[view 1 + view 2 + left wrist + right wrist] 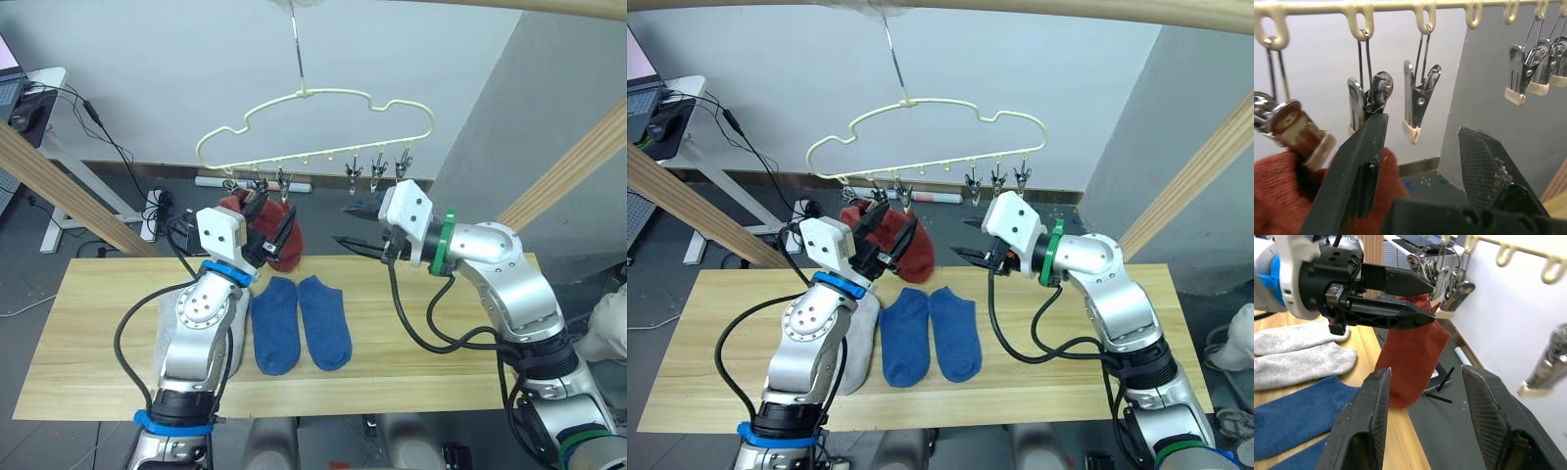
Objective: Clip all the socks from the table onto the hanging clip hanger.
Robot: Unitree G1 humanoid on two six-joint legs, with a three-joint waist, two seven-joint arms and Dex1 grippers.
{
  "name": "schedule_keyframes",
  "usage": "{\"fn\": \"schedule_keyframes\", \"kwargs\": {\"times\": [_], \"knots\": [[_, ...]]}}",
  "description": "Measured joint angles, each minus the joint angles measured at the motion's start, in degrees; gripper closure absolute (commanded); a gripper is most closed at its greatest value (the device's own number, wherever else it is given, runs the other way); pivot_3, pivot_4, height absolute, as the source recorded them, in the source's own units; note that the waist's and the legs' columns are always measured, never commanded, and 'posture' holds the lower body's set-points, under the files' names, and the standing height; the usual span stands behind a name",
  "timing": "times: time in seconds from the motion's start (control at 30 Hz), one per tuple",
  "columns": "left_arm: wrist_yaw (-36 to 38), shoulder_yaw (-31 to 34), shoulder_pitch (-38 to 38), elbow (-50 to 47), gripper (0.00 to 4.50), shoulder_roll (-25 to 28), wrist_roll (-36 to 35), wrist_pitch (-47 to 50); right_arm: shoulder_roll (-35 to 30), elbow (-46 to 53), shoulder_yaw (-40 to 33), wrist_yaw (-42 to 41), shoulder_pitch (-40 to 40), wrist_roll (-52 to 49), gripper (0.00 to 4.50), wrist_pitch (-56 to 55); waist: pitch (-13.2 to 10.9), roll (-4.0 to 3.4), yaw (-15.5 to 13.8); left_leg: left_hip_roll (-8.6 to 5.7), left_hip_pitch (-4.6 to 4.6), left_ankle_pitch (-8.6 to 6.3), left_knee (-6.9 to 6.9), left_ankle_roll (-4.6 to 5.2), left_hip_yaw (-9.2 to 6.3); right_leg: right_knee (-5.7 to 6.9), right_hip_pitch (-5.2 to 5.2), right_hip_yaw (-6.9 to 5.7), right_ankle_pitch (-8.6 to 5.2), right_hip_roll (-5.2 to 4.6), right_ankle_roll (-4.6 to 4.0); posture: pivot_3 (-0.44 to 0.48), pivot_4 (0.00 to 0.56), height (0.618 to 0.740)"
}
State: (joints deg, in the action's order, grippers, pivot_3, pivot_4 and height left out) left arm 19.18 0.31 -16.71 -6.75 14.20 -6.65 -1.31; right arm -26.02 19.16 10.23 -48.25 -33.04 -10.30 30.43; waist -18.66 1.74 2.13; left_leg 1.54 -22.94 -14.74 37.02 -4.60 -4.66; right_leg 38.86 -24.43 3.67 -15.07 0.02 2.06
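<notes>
While holding open beside the hanger clips with red socks already hanging, left gripper and spread, empty right gripper wait above the table's far edge, beyond the blue socks and grey socks.

Rust-red sock beside the black left tool. Two royal blue socks and light grey socks on the yellowish wood-grain table. Pale-yellow hanger with silvery, cream-tipped clips.
</notes>
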Motion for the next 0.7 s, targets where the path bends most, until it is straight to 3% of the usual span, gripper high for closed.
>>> {"fn": "schedule_keyframes", "kwargs": {"times": [0.7], "knots": [[-5.1,1.7,-6.4,4.3,1.91,-3.9,1.2,-2.2,-2.3,1.1,-1.3,0.8,0.0,-4.9,2.14,0.7,0.0,0.02,1.0,-0.01,0.0,0.0,0.01,0.0,0.02,0.0,0.01,0.01,0.0,0.01,0.0,-0.067,0.321,0.735]]}}
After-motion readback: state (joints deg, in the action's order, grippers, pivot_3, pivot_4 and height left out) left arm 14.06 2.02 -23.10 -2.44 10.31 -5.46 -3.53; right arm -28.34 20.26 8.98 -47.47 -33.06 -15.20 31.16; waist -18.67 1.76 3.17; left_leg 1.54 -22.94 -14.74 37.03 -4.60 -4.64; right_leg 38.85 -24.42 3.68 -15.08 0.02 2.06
